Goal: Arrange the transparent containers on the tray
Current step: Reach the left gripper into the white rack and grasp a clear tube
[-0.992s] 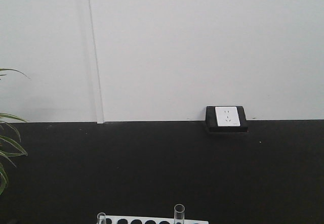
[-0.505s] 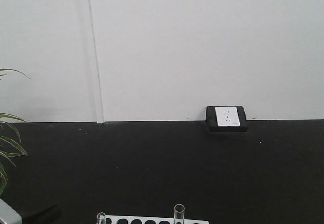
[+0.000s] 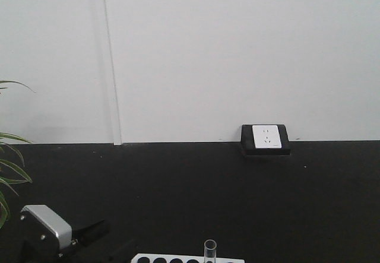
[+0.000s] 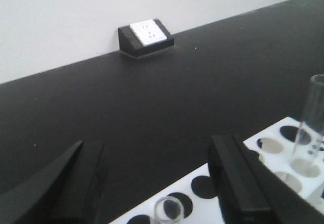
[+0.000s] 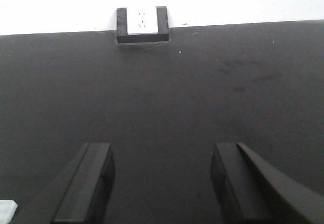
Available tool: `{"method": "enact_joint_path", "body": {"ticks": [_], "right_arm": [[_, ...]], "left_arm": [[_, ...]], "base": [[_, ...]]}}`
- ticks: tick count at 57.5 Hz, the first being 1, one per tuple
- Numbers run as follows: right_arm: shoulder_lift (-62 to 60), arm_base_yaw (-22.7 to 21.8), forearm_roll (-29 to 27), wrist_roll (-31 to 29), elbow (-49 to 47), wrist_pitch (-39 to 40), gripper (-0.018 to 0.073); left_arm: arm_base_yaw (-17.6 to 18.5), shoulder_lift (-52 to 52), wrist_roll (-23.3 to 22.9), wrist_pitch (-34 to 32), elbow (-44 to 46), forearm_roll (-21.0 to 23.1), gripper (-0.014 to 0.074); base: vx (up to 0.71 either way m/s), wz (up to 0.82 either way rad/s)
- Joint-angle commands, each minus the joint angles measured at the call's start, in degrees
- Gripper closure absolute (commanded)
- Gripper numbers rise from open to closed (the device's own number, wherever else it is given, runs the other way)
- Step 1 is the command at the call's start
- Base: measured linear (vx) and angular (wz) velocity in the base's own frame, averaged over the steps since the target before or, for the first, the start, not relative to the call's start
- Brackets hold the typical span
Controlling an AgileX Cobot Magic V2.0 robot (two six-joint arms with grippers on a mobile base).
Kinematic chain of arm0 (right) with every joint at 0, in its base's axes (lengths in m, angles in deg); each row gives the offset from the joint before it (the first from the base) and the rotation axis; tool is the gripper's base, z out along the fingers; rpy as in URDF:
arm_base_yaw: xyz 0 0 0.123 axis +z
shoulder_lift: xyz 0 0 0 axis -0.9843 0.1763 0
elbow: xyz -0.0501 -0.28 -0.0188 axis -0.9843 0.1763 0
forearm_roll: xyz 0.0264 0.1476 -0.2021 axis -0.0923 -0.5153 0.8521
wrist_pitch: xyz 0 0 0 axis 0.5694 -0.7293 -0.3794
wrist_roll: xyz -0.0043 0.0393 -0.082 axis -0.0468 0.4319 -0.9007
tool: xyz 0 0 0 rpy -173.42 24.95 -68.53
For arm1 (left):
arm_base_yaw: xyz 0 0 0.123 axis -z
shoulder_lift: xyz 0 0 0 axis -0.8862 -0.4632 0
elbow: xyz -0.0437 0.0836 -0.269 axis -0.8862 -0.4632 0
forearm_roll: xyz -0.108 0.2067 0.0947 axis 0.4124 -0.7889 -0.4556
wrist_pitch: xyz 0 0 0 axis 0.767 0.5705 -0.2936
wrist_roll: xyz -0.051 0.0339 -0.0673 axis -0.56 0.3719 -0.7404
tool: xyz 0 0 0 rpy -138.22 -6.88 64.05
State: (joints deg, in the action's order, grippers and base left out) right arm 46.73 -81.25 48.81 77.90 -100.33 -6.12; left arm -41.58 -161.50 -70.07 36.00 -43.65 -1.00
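A clear test tube (image 4: 168, 211) stands in the white rack (image 4: 286, 150), its rim low between the two fingers of my left gripper (image 4: 159, 183), which is open and apart from the glass. A second tube (image 4: 311, 125) stands upright in the rack at the right; in the front view that tube (image 3: 209, 251) rises from the rack (image 3: 178, 258). The left gripper (image 3: 95, 230) shows at the lower left there, with its silver housing. My right gripper (image 5: 162, 183) is open over bare black table, with nothing between its fingers. The tray is out of view.
A white wall socket in a black block (image 3: 266, 137) sits at the table's far edge against the white wall. Green plant leaves (image 3: 9, 174) reach in at the left. A small white corner (image 5: 6, 208) shows at the lower left of the right wrist view.
The left arm has come up into the front view from the lower left and moved right. The tube rim at the rack's left end no longer shows there.
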Motion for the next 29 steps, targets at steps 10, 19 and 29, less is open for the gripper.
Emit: {"method": "enact_joint_path", "body": {"ticks": [10,19,29], "right_arm": [[0.33,-0.15,-0.63,-0.25,-1.91,2.37,0.0068],[0.33,-0.15,-0.63,-0.25,-1.91,1.91,0.0068],[0.33,-0.15,-0.63,-0.25,-1.91,1.91,0.0068]], "left_arm": [[0.35,-4.17,-0.62,-4.41,1.87,0.81,0.0064],[0.35,-6.64,-0.64,-6.23,1.87,0.53,0.0064],[0.35,-7.02,-0.69,-5.91,1.87,-1.77,0.0066]], "base": [[0.00,0.00],[0.00,0.00],[0.00,0.00]]}}
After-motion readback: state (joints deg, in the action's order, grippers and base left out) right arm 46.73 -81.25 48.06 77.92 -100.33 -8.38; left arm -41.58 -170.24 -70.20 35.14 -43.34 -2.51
